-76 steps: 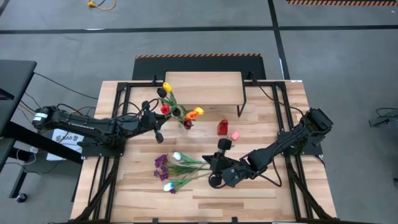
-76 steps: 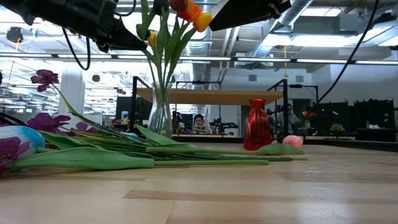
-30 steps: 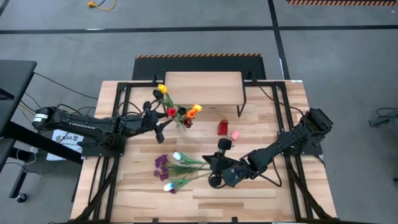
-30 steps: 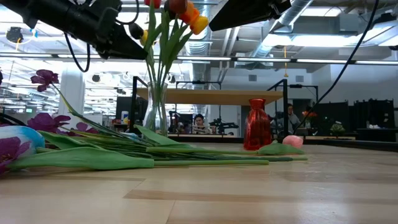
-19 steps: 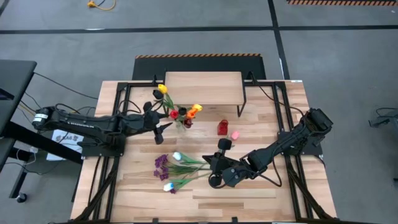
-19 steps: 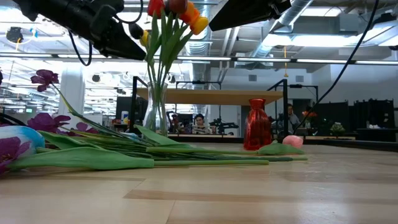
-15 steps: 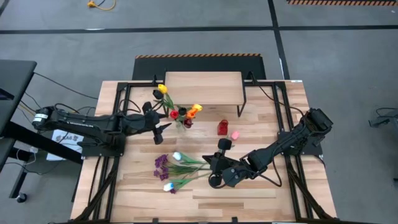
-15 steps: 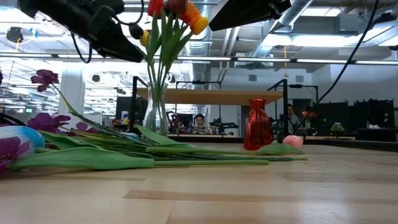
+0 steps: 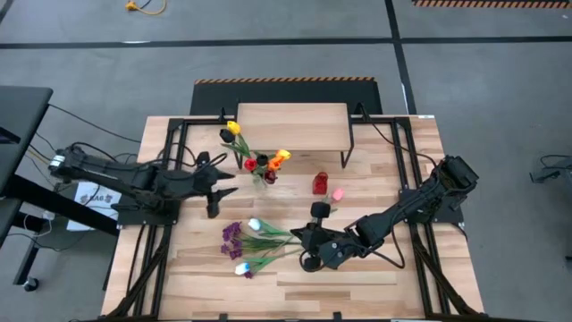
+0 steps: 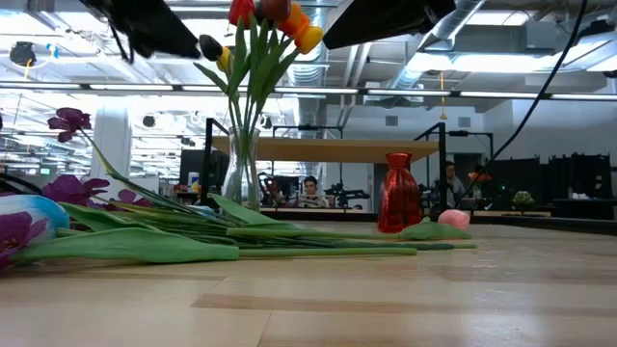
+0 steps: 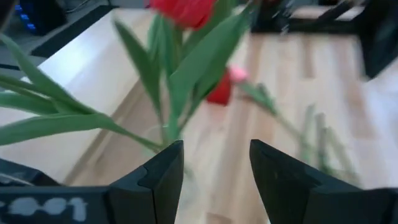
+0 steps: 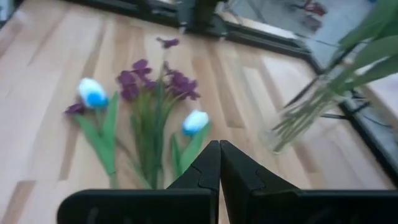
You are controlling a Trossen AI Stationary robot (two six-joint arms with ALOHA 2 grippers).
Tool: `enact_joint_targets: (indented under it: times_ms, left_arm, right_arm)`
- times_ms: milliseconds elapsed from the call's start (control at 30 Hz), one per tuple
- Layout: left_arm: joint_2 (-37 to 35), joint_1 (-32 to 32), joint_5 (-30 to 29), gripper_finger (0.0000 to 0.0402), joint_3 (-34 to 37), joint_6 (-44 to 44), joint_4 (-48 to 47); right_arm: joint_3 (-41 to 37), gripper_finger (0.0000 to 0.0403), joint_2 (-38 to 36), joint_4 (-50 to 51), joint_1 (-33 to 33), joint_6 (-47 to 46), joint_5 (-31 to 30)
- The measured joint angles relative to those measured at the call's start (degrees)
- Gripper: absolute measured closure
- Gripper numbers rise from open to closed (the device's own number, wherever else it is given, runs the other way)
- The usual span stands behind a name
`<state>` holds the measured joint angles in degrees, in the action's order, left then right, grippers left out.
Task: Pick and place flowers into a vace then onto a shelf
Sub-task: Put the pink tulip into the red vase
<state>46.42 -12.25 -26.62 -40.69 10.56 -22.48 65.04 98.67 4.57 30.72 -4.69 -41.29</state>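
Observation:
A clear glass vase stands on the table in front of the shelf and holds several tulips, red, yellow and orange; the same bunch rises from the vase in the low view. More flowers, purple sprigs and white-blue tulips, lie flat on the table. My left gripper hangs open to the left of the vase, above table height, with only air between its fingers. My right gripper is shut just right of the lying flowers, its tips pointing at them.
A small red vase and a pink flower head sit right of the glass vase. Black frame rails run along both table sides. Bare wood lies at the near edge.
My left gripper has opened and drawn back from the tulip stems toward the table's left edge, rising a little. The tulips stay upright in the vase. My right arm has kept still.

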Motion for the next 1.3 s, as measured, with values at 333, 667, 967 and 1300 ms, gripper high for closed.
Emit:
enact_joint_targets:
  times_ms: [333,667,967,1300]
  left_arm:
    - [-12.6,-16.2,-6.7,0.0226,2.2,11.0,-2.6]
    - [-14.5,-28.1,-16.1,0.0226,8.6,12.5,5.6]
    - [-12.9,-30.3,-15.9,0.0226,10.0,8.6,10.8]
    - [-10.9,-30.3,-15.9,0.0226,10.0,8.6,10.9]
  right_arm:
    - [0.0,0.0401,0.0,3.9,0.0,-2.9,5.6]
    - [0.0,0.0401,0.0,21.6,0.0,-29.1,17.4]
    - [0.0,0.04,0.0,36.1,-1.3,-47.2,13.5]
    - [0.0,0.0342,0.0,46.1,-5.5,-27.8,17.6]
